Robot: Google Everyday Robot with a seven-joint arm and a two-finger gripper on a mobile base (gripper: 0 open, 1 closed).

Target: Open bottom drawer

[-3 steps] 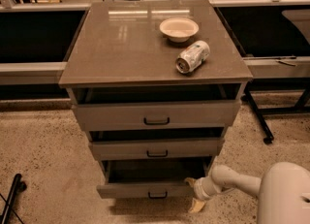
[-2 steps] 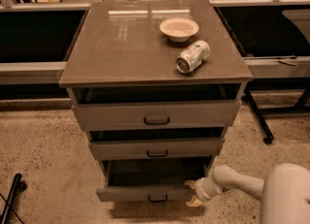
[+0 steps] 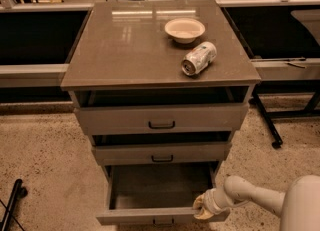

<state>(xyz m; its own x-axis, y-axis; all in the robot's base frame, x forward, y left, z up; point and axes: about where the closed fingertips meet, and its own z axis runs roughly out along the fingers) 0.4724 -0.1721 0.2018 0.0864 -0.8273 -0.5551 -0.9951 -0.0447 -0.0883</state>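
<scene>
The bottom drawer point(image 3: 150, 216) is the lowest of three grey-brown cabinet drawers and stands pulled well out, its empty inside showing. Its small black handle point(image 3: 163, 221) sits at the bottom edge of the view. My gripper point(image 3: 202, 208) is at the right end of that drawer's front, touching its top edge, on the end of my white arm point(image 3: 255, 197) that comes in from the lower right. The middle drawer point(image 3: 161, 152) and the top drawer point(image 3: 161, 118) stand slightly out.
A cream bowl point(image 3: 184, 29) and a can lying on its side point(image 3: 198, 58) rest on the cabinet top point(image 3: 125, 45). Dark table legs with a wheel point(image 3: 274, 142) stand to the right. A black object point(image 3: 12, 202) lies on the speckled floor at lower left.
The bottom drawer has come further out toward the camera, showing more of its inside. My gripper has moved with the drawer front, toward the camera.
</scene>
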